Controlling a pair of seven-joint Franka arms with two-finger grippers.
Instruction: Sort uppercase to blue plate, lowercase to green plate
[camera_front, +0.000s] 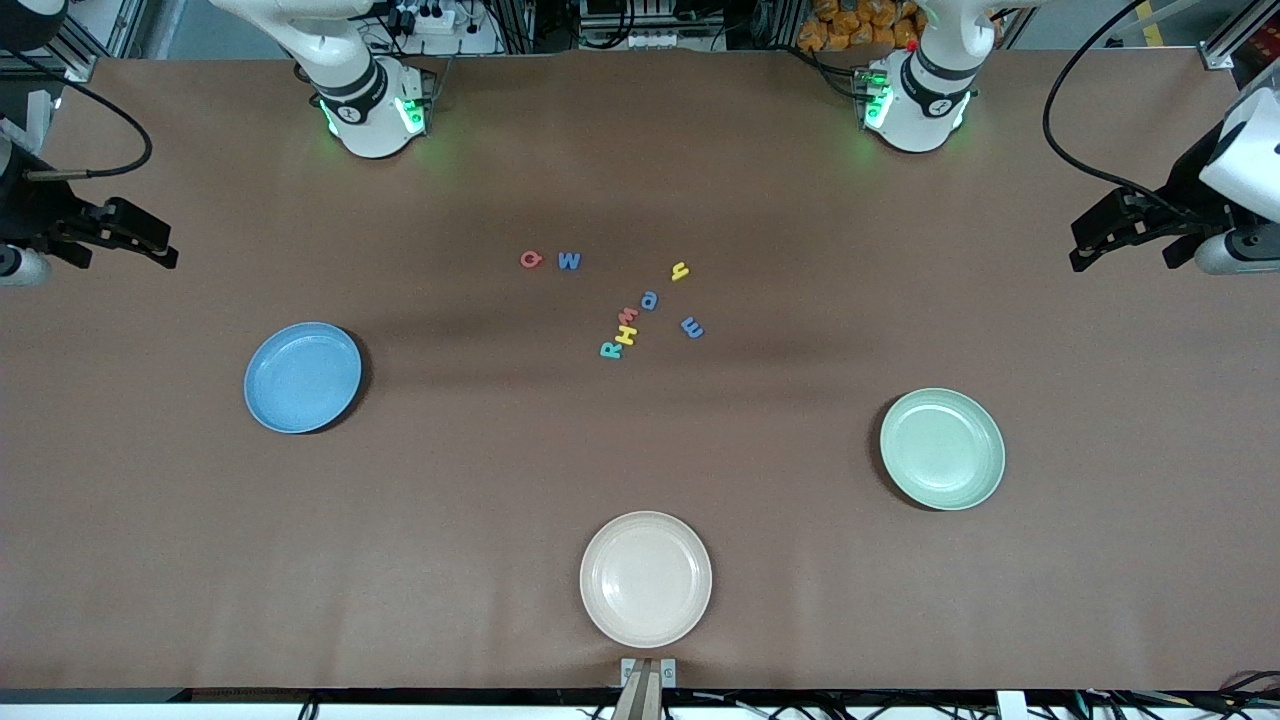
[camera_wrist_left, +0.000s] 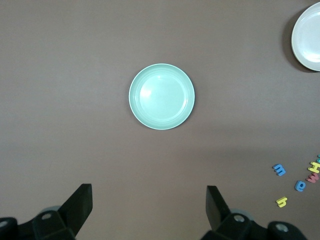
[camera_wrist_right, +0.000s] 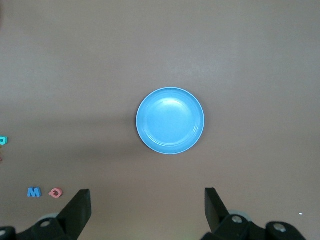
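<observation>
Both arms wait high and wide, nothing lifted yet. The left gripper (camera_wrist_left: 150, 210) hangs over bare table at the left arm's end, fingers spread apart and holding nothing; the right gripper (camera_wrist_right: 147, 210) does the same at the right arm's end, fingers parted and likewise without a load.

All eight foam letters lie loose around the table's middle. Taking the red lowercase m (camera_front: 629, 316) as the dial's centre in the front view: the yellow H (camera_front: 626, 336) touches it at six o'clock, the teal R (camera_front: 609, 350) sits just past that at seven, and the blue a (camera_front: 650, 300) crowds in at two o'clock. The yellow y (camera_front: 680, 270) lies near at one o'clock, the blue m (camera_front: 692, 327) at three to four. Red Q (camera_front: 531, 259) and dark blue W (camera_front: 569, 261) sit side by side, apart from the cluster, around ten o'clock.

The blue plate (camera_front: 303, 377) lies well off at nine o'clock, the green plate (camera_front: 942, 448) at four, a cream plate (camera_front: 645, 578) at six. All three look bare.

These letters look light, soft and flat, so they should squash a little and may skid. A pinch across a narrow stroke suits them. Q and W offer clean access; R, H, m and a are packed so tight I can't tell which edges actually touch, and a neighbour could get dragged along.
</observation>
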